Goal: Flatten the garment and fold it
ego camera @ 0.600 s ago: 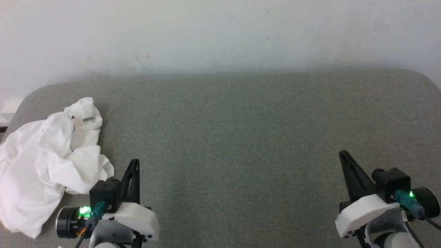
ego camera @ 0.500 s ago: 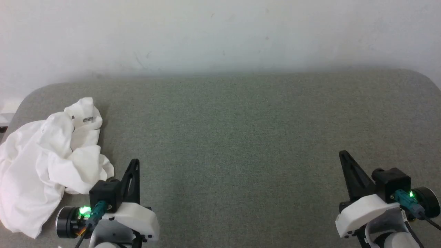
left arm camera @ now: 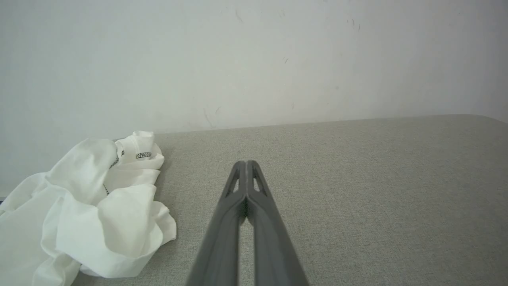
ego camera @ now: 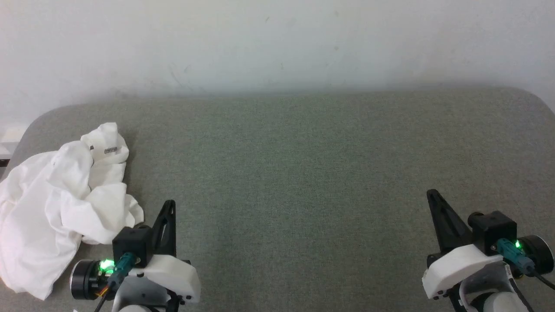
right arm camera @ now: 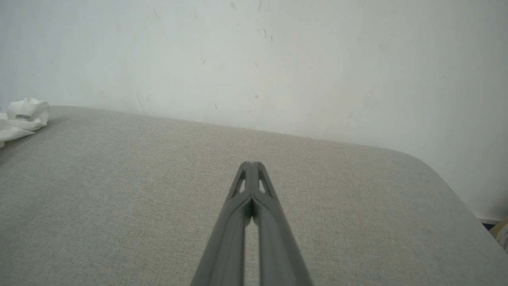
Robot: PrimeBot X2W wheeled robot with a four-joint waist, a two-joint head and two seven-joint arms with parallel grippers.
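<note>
Left gripper [ego camera: 168, 210]: fingers pressed together, empty. The crumpled white T-shirt [ego camera: 56, 203] lies heaped just beside it to its left, its long axis running roughly along the fingers' direction, from the wrist to past the tips. Right gripper [ego camera: 435, 201]: also closed on nothing, well apart across the grey fabric surface [ego camera: 303, 173], so the left arm is judged nearer for the first pull.

Thin white cloth garment [ego camera: 56, 203], matt grey woven table [ego camera: 303, 173], matt wall [ego camera: 277, 39]
</note>
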